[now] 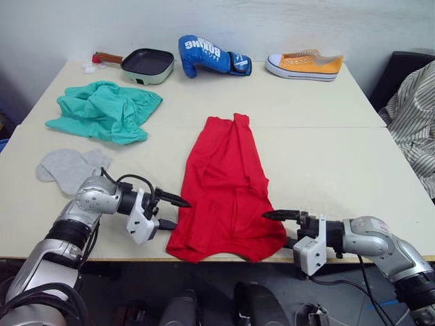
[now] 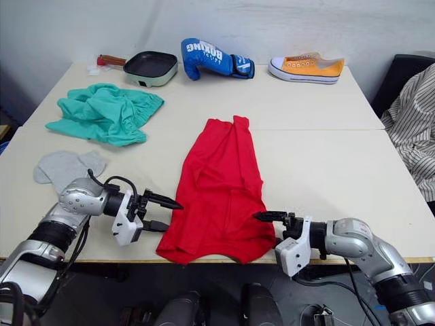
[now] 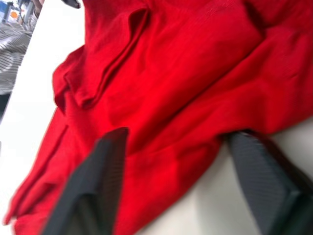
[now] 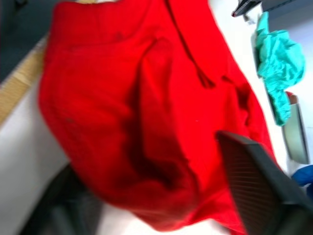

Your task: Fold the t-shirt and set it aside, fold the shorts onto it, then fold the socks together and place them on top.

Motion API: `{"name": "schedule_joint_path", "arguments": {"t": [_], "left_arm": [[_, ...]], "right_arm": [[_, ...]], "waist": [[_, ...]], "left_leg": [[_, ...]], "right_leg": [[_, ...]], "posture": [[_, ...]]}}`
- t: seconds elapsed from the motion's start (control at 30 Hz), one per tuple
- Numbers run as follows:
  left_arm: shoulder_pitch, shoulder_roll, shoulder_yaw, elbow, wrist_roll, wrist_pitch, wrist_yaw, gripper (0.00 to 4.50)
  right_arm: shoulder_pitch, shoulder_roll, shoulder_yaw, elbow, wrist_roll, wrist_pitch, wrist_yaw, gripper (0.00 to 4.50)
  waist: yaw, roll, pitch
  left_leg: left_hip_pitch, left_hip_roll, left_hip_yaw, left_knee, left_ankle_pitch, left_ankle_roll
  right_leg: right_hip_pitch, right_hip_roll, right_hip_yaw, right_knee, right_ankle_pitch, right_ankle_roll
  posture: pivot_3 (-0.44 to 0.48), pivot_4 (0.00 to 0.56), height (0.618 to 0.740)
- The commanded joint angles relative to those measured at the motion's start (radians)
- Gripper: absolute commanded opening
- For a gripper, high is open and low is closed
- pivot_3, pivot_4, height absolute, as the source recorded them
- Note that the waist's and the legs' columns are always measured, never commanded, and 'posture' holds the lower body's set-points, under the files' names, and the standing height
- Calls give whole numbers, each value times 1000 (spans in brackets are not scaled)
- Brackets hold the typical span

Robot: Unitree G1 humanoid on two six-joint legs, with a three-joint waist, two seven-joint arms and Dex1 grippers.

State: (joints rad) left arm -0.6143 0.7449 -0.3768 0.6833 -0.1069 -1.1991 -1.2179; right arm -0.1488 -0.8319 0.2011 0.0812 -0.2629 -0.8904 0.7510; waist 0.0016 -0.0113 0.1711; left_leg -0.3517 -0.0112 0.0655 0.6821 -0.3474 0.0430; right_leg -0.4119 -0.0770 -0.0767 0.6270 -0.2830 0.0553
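Note:
The red t-shirt [image 1: 228, 187] lies in a long narrow strip down the middle of the table [image 1: 326, 170], its lower end bunched at the front edge. My left gripper [image 1: 173, 211] is open at the shirt's lower left edge, and in the left wrist view the fabric [image 3: 186, 98] lies between its fingers [image 3: 98, 191]. My right gripper [image 1: 279, 227] is open at the lower right corner, with the red cloth [image 4: 146, 122] between its fingers [image 4: 254, 186]. The teal shorts [image 1: 102, 110] lie crumpled at the far left. The grey socks [image 1: 68, 168] rest near my left arm.
Along the back edge stand a dark frying pan [image 1: 146, 64], a blue boxing glove [image 1: 211, 58] and an orange sneaker [image 1: 304, 65]. A striped cloth [image 1: 414, 115] hangs over a black chair at the right. The shirt's hem overhangs the table's front edge.

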Motion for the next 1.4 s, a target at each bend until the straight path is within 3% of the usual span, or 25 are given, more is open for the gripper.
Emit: {"name": "schedule_joint_path", "arguments": {"t": [0.03,0.2,0.3,0.37,0.57,0.8,0.97,1.13,1.3,1.4], "left_arm": [[25,-7,-24,-36,-46,54,-29,1763],[47,-2,-19,-73,-87,107,-61,71],[77,3,0,-154,-143,218,-73,13],[117,11,26,-263,-200,384,-53,13],[268,132,95,-629,-342,797,-64,13],[422,191,190,-822,-406,1000,-84,13],[487,168,264,-895,-436,1121,-31,13],[345,57,313,-825,-444,1309,126,13],[99,-68,368,-621,-436,1474,257,13],[-48,-145,395,-430,-404,1530,337,13]], "right_arm": [[17,-20,-7,-49,57,42,7,1764],[34,-45,-15,-85,98,76,25,0],[47,-57,-27,-146,175,153,47,0],[60,-65,-43,-218,251,221,63,0],[190,-150,-129,-474,488,496,129,0],[416,-222,-268,-703,653,700,199,0],[460,-186,-345,-730,710,788,192,0],[246,-150,-372,-639,792,913,168,0],[-208,-71,-233,-397,770,1060,193,0],[-437,23,-139,-130,692,1082,245,0]], "waist": [[0,1,1],[-2,2,2],[-1,3,2],[-2,3,2],[-2,4,3],[3,5,4],[5,6,5],[6,6,5],[4,5,7],[-3,5,8]], "left_leg": [[0,0,0,0,0,0],[-1,0,0,0,0,0],[-1,0,-1,0,0,0],[-1,0,-1,0,0,0],[-2,1,-4,0,0,0],[-1,1,-6,0,-2,0],[-1,1,-6,0,-3,0],[-1,1,-6,0,-3,0],[-2,0,-6,1,-3,-1],[-3,1,-5,0,-1,-3]], "right_leg": [[0,0,0,0,0,0],[-1,0,0,0,0,0],[-1,0,0,-1,0,0],[-1,0,0,-1,0,0],[-1,0,0,-2,0,0],[1,-1,0,-7,-1,-1],[2,-1,0,-7,-1,-1],[2,-1,0,-7,-1,-1],[0,0,-1,-5,0,-1],[-2,2,-2,-6,-1,-1]], "posture": [[0,150,740],[0,150,740],[0,150,740],[0,150,740],[0,150,740],[0,150,740],[0,150,740],[0,150,740],[0,150,740],[0,150,740]]}}
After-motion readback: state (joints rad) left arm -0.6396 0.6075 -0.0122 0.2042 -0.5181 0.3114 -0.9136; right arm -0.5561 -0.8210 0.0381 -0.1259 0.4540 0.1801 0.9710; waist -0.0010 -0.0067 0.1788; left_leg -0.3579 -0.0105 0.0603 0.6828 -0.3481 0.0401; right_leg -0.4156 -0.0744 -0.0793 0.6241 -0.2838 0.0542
